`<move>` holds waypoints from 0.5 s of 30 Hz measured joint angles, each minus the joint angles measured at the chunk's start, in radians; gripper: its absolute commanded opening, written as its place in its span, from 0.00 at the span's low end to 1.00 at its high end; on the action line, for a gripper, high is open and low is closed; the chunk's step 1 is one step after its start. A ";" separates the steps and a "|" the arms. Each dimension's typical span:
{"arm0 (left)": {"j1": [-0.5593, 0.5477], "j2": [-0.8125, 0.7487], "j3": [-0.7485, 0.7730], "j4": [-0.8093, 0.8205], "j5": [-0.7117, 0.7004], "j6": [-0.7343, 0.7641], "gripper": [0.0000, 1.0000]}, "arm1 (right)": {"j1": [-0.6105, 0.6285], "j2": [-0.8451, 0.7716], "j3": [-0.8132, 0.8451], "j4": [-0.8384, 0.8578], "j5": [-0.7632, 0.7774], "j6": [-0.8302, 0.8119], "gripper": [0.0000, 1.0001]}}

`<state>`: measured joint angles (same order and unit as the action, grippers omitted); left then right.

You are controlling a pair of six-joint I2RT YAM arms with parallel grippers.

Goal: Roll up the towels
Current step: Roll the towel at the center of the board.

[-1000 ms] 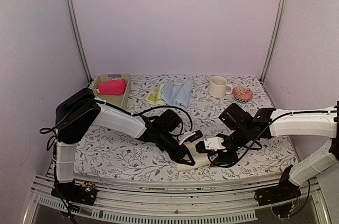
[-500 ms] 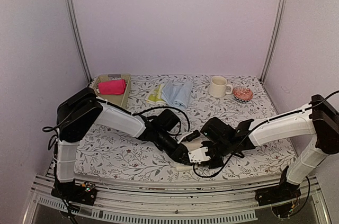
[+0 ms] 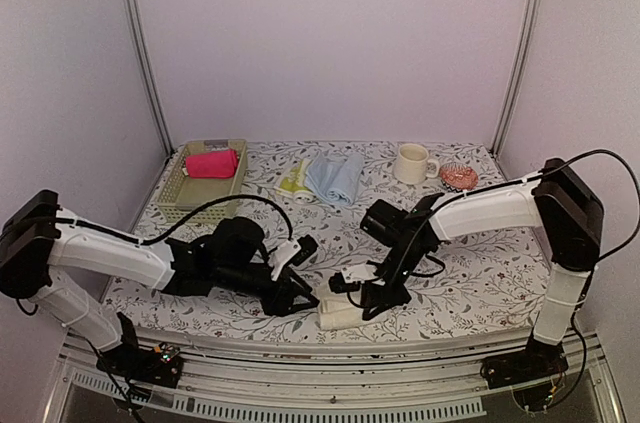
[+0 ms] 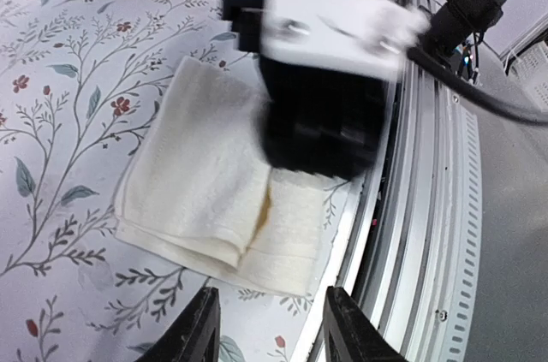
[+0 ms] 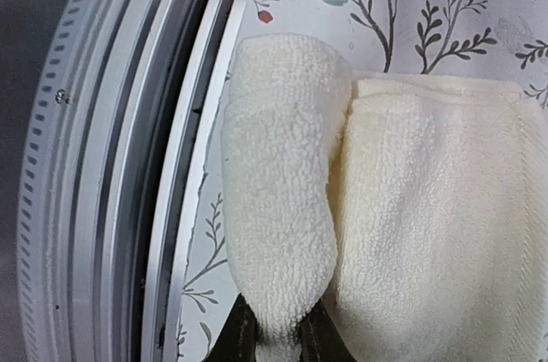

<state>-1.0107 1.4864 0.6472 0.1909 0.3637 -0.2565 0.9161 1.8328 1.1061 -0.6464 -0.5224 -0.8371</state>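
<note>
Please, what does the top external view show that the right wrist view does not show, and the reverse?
Only the top external view: the hot pink cloth towel in the pale green plastic mesh basket, the light blue cloth towel, the cream mug with a handle, and both arms. Only the right wrist view: the right gripper seen close, pinching the rolled end of the cream-white terry towel, beside the metal rail. Both: that towel, at the near edge of the floral tablecloth.
</note>
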 measured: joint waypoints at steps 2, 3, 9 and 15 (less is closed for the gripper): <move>-0.074 -0.068 -0.062 0.013 -0.109 0.037 0.42 | -0.035 0.095 0.096 -0.084 -0.090 0.000 0.09; -0.121 -0.093 -0.083 0.012 -0.158 0.058 0.42 | -0.051 0.138 0.138 -0.126 -0.130 -0.002 0.09; -0.298 -0.112 -0.072 -0.016 -0.386 0.195 0.46 | -0.120 0.329 0.308 -0.340 -0.330 -0.021 0.11; -0.339 0.038 0.060 -0.038 -0.528 0.359 0.49 | -0.127 0.375 0.336 -0.404 -0.385 -0.027 0.11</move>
<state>-1.3499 1.5242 0.7067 0.1528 -0.1638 0.1028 0.7895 2.2078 1.4418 -1.0500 -0.9077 -0.8639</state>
